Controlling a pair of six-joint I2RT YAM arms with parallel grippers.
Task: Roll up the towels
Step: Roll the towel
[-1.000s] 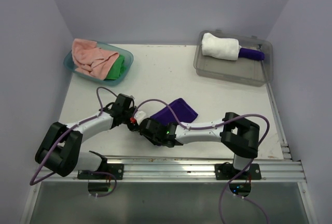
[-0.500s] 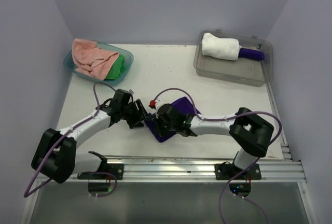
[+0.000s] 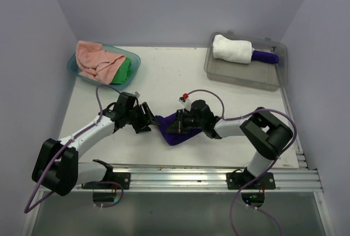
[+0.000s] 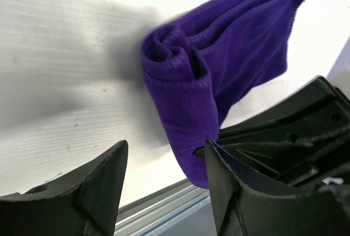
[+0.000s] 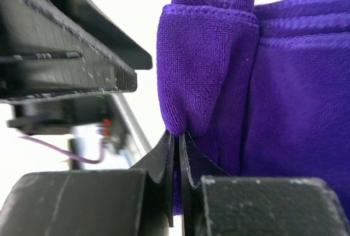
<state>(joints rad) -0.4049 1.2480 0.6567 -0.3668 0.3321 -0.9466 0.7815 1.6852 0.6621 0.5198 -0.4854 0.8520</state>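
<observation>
While my right gripper (image 5: 178, 144) is clamped on a fold of the purple towel (image 5: 284, 83), the left gripper (image 4: 164, 151) gapes empty beside its raised end above the table (image 3: 175, 72). I judge it soft, light and floppy, best nipped at a folded edge.
</observation>
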